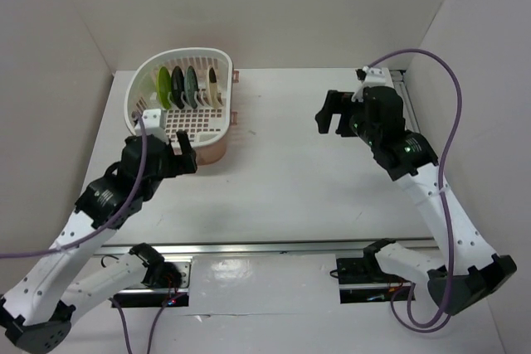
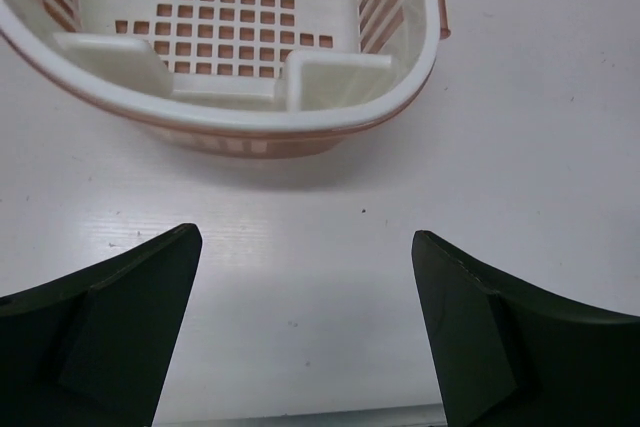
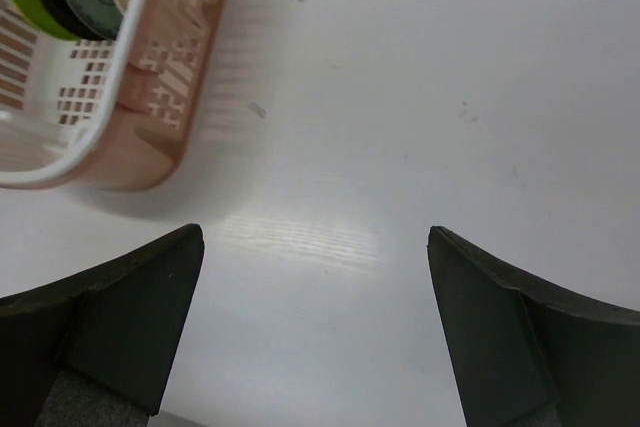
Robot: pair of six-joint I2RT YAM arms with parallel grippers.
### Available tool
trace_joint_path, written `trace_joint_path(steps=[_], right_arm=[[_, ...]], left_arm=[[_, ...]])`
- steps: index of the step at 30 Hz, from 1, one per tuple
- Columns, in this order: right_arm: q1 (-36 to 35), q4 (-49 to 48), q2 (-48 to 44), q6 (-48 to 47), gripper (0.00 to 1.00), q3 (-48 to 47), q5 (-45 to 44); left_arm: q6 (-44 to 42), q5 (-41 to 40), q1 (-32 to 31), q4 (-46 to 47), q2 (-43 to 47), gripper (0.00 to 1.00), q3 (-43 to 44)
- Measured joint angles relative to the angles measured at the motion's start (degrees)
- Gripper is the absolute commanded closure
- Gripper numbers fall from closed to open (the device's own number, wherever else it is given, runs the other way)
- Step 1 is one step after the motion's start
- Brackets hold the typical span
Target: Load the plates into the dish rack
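A pale pink plastic dish rack (image 1: 197,122) with a white rim, lattice base and slotted sides sits on the far left of the white, slightly glossy desk (image 1: 315,188), its rounded end turned to the left. Four small round plates stand on edge side by side in its far half: a lime green plate (image 1: 164,84), a glossy black plate (image 1: 177,87), a dark teal-blue patterned plate (image 1: 192,84) and a cream plate (image 1: 213,84). The near half of the lattice is bare, with two smooth white moulded blocks against the near wall.

The left pincer (image 1: 184,157) hangs just beside the rack's near wall, its dark fingers spread wide and holding nothing. The right pincer (image 1: 329,118) is well apart, over open desk to the right, equally wide and empty; its wrist view catches the rack's pink corner and the plates' edges. Plain white walls enclose the desk, a metal rail (image 1: 274,246) runs along the near edge, and a purple cable (image 1: 452,105) loops above the right arm.
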State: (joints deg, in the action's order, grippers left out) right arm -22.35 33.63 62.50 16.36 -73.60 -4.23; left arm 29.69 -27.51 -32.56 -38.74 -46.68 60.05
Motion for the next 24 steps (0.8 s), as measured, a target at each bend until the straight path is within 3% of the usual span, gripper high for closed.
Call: trace_joint_path(steps=[7, 14, 24], right_arm=[[-0.4, 7.1, -8.6, 0.8, 0.0, 10.6, -3.1], [-0.9, 11.8, -23.8, 2.5, 0.0, 11.8, -3.6], [-0.6, 17.3, -29.7, 3.1, 0.0, 11.7, -3.5]], left_arm=[[1.9, -1.3, 0.0, -5.5, 12.5, 0.0, -2.2], [4.0, -2.7, 0.0, -13.0, 22.9, 0.0, -2.0], [4.7, -3.3, 0.0, -18.5, 24.0, 0.0, 0.6]])
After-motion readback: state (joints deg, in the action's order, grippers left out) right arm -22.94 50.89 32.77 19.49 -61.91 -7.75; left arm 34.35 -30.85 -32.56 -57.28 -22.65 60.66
